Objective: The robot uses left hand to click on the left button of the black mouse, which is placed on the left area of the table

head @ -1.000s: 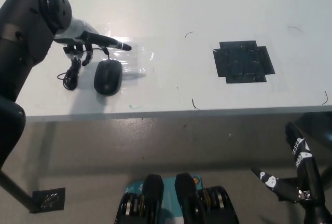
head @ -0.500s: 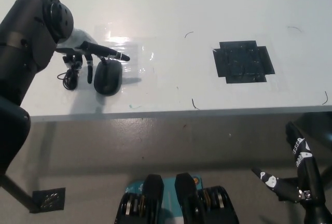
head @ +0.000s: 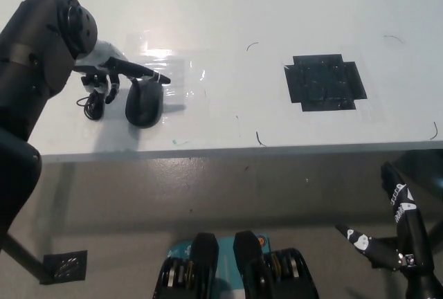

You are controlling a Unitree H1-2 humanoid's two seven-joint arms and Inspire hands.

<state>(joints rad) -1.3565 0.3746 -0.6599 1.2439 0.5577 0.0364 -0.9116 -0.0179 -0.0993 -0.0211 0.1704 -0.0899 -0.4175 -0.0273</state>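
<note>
Head view, single frame.

- Worktop (head: 228, 8): white, front edge ran across the picture's middle.
- Black mouse (head: 144, 102): lay on the worktop's left area, near the front edge, on a glossy clear patch (head: 181, 70). Its cable (head: 93, 104) was bunched just beside it on the side toward the picture's left.
- Left hand (head: 109, 72): white w/ dark fingers (head: 142, 73), held over the mouse's far end. One finger was stretched out toward the picture's right, across the mouse's top end; the others were curled down beside the cable. Hand held nothing; contact w/ the mouse button could not be told.
- Black tape square (head: 324, 82): on the worktop's right part, well apart from the mouse.
- Right hand (head: 377, 247): black, rested low at bottom right, below the worktop edge; fingers apart, empty.
</note>
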